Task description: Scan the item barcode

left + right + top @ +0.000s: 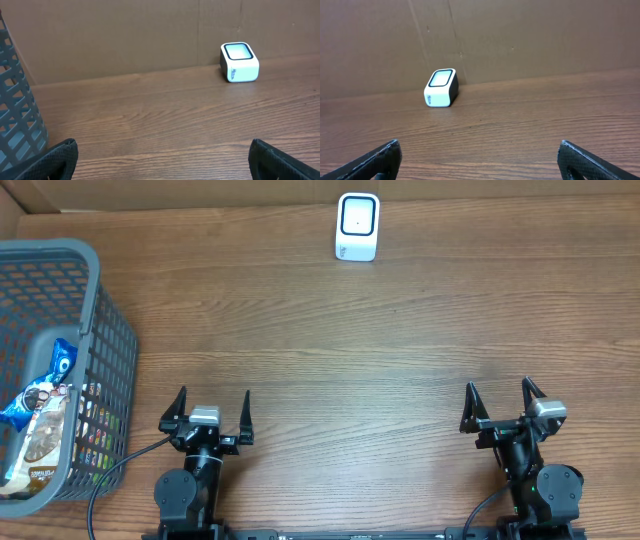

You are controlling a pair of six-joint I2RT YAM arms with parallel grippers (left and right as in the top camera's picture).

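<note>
Left hand (pixel 213 405) and right hand (pixel 498 395) are hovering released and empty at the near edge, while the snack packet (pixel 40 430) is lying inside the grey basket (pixel 112 340), well apart from the white scanner (pixel 357 226).

Shop-checkout mock-up: barcode scanner (pixel 357 226), shopping basket (pixel 112 350).

Packets (pixel 40 420) in left basket (pixel 50 250) — scanner (pixel 357 226) at back
</note>
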